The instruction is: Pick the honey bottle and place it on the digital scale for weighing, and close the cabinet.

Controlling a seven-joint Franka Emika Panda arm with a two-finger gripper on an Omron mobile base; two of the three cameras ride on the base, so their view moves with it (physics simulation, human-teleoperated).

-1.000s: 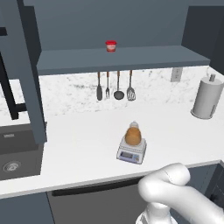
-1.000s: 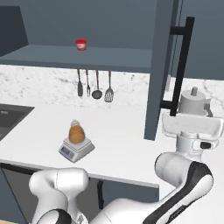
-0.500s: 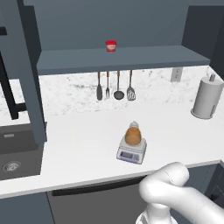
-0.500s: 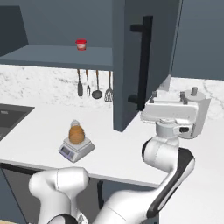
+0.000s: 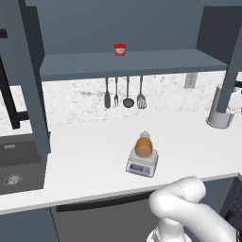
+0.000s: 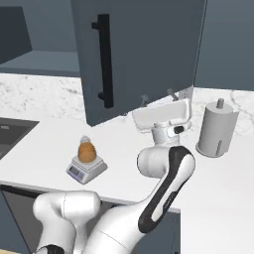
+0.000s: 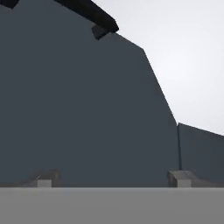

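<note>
White counter (image 5: 90,160): digital scale (image 5: 142,164), paper-towel holder (image 6: 216,130).

No readable text, labels or numbers on anything.

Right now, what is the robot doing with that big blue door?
The robot is pushing the cabinet door shut with its gripper, whose fingers are spread open against the door's face and hold nothing. The door has swung partway across the shelf. The honey bottle already stands on the digital scale on the white counter. A small red-lidded jar sits on the shelf, and a paper towel roll stands near the arm.
</note>
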